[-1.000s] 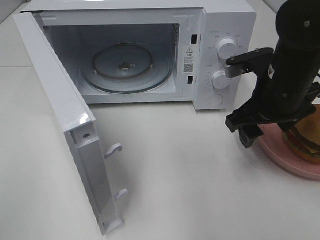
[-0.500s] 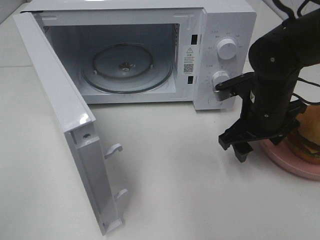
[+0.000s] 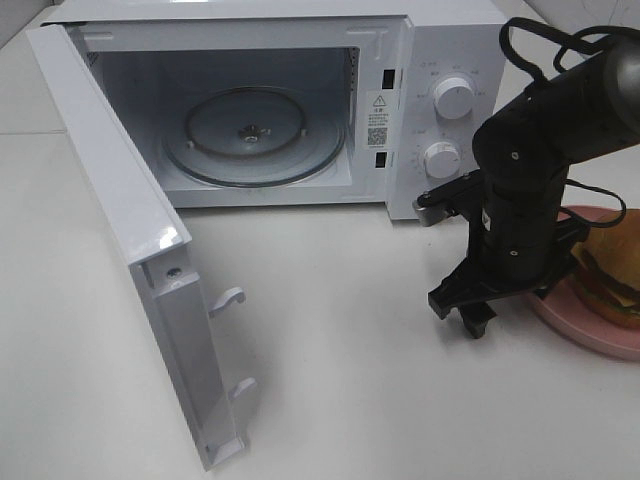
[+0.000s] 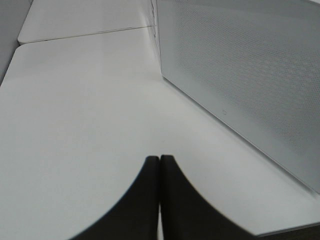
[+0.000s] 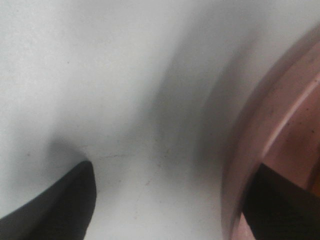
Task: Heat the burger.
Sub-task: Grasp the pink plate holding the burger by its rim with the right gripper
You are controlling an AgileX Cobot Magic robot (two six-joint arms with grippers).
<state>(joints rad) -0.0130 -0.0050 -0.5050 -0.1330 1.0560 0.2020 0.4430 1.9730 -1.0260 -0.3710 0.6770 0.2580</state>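
Right gripper [image 5: 172, 200] spread astride pink plate [image 5: 250, 150] rim — burger [image 3: 612, 280] beside, left gripper [image 4: 160, 200] pressed together

The right gripper [image 3: 505, 305] went lower and a little to the left, closer to the surface [image 3: 380, 330] at the edge of the pink plate [image 3: 590, 338]. Its arm [image 3: 540, 150] leaned back, and the burger [image 3: 612, 272] became more visible.
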